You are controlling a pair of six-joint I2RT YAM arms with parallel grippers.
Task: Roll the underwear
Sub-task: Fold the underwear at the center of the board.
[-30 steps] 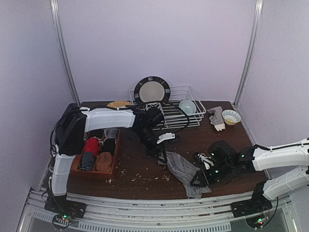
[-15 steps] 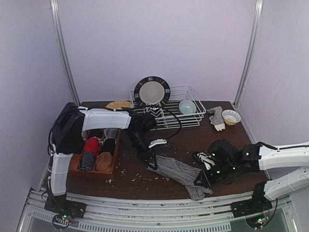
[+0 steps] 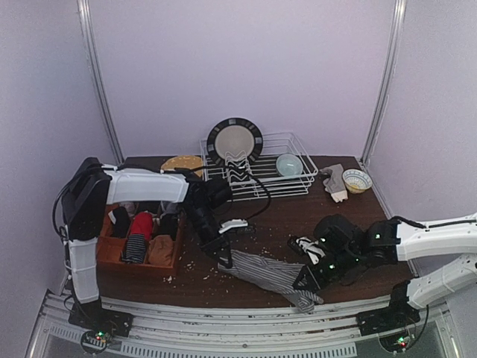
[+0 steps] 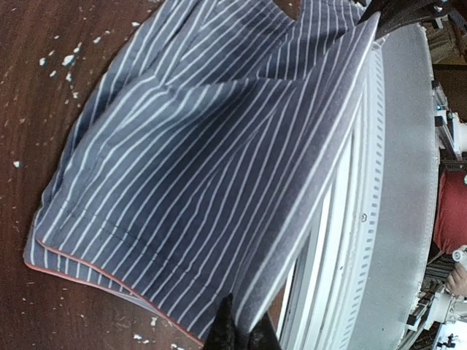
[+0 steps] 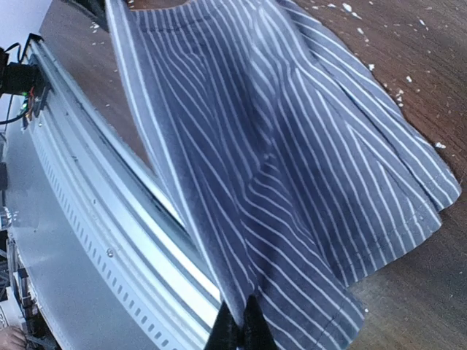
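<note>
The dark wooden table (image 3: 298,216) is strewn with pale crumbs (image 3: 216,274). A wooden box (image 3: 179,240) stands left, a wire rack (image 3: 294,177) at the back, and a patterned bowl (image 3: 357,180) back right. Striped underwear (image 3: 264,270) spreads near the front edge.

I'm in a lab test booth, not a real home: plain lilac walls (image 3: 246,67), metal poles (image 3: 97,82) upper left & right, slotted alu rail (image 3: 238,322) along btm edge. Kitchen props, i.e. dish rack (image 3: 287,183), plate (image 3: 234,140), bowls (image 3: 289,164), sit centre-back on a brown table (image 3: 298,216).
</note>
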